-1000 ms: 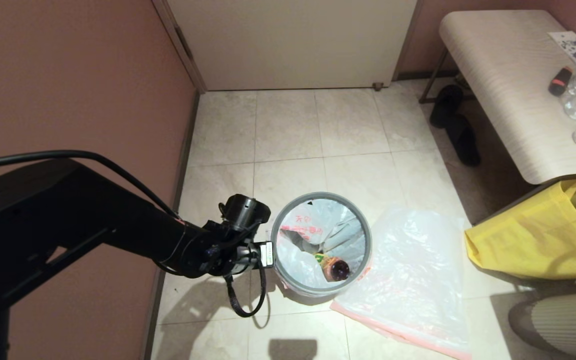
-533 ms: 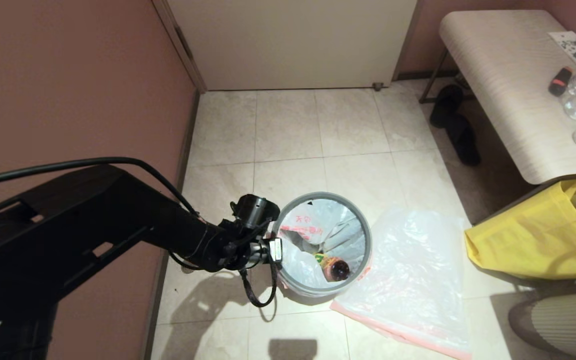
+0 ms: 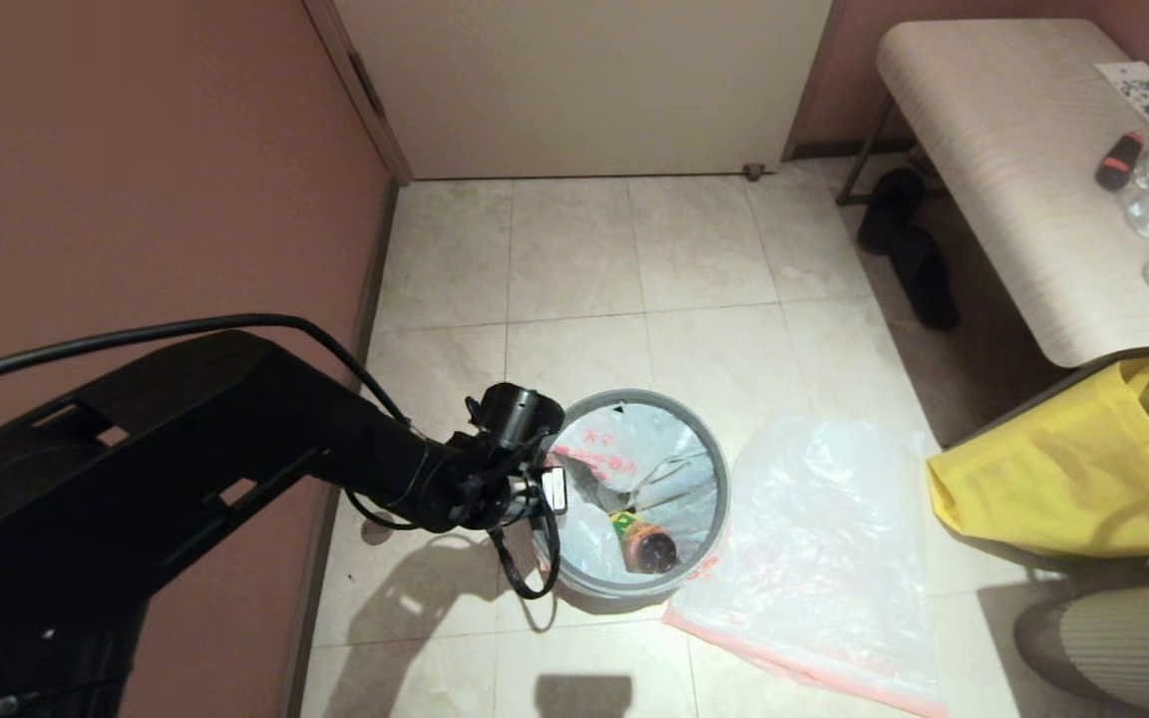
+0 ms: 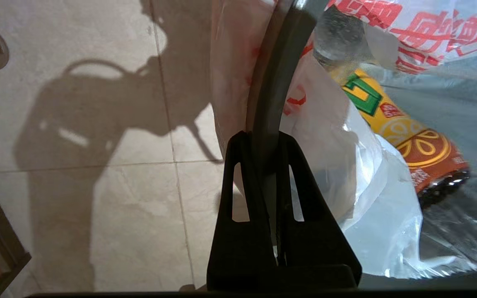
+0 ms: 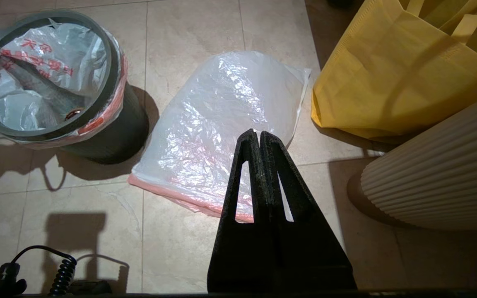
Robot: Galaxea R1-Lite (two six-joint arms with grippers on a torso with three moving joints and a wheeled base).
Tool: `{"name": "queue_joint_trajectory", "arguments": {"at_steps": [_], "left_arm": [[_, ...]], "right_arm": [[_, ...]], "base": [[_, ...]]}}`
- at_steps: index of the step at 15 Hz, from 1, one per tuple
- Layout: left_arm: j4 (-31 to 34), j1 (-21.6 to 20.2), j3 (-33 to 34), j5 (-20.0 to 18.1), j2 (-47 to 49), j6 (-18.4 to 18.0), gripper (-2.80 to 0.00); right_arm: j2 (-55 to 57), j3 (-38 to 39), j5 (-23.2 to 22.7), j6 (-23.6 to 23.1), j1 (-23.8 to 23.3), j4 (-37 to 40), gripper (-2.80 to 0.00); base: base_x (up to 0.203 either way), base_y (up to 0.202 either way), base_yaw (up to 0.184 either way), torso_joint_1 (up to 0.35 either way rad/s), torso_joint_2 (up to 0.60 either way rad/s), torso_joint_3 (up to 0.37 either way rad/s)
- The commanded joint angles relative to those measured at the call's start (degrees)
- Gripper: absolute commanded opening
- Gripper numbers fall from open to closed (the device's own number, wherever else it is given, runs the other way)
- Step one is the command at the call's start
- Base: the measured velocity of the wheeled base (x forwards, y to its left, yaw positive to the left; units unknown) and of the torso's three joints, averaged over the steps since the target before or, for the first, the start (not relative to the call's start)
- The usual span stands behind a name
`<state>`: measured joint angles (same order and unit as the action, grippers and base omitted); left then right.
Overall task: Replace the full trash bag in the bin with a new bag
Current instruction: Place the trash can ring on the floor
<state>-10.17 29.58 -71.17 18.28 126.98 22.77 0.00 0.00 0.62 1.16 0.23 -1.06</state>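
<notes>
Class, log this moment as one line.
left gripper: shut on bin rim | full bag: in bin | new bag: on floor

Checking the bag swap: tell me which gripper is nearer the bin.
Left. The left gripper is shut on the grey ring at the bin mouth. The right gripper hangs shut over the new bag on the floor beside the bin.

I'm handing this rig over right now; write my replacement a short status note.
Left gripper: shut on the grey ring at the bin's rim.
Right gripper: shut, empty, parked above the floor.
Full trash bag: in the bin, a bottle inside.
New bag: flat on the floor beside the bin.
Done: ring gripped.
Left: lift ring, pull out full bag, fit new one.
</notes>
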Motion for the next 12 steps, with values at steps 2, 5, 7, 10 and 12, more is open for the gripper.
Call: {"name": "queue_joint_trajectory", "arguments": {"at_steps": [2,5,7,10,12], "left_arm": [[-0.14,0.86,3.05,0.84,-4.92,-0.38,-2.8],[-0.06,1.84,4.89,2.32,-7.88,-0.45,-2.8],[-0.03,2.67,6.47,2.45,-8.68,-0.53,-2.8],[0.03,3.11,6.86,2.5,-11.3,-0.37,-2.8],[0.3,3.1,7.96,2.64,-10.45,-0.21,-2.8]], "right_arm": [[0.06,0.0,-0.01,0.0,0.03,-0.01,-2.8],[0.08,0.0,-0.01,-0.02,0.03,-0.06,-2.8],[0.04,0.0,-0.01,-0.01,0.03,-0.01,-2.8],[0.0,0.0,-0.01,0.01,0.03,-0.05,-2.8],[0.0,0.0,-0.01,-0.01,0.03,-0.03,-2.8]], "base": [[0.0,0.0,0.0,0.0,0.0,0.0],[0.0,0.0,0.0,0.0,0.0,0.0],[0.0,0.0,0.0,0.0,0.0,0.0],[0.0,0.0,0.0,0.0,0.0,0.0],[0.0,0.0,0.0,0.0,0.0,0.0]]}}
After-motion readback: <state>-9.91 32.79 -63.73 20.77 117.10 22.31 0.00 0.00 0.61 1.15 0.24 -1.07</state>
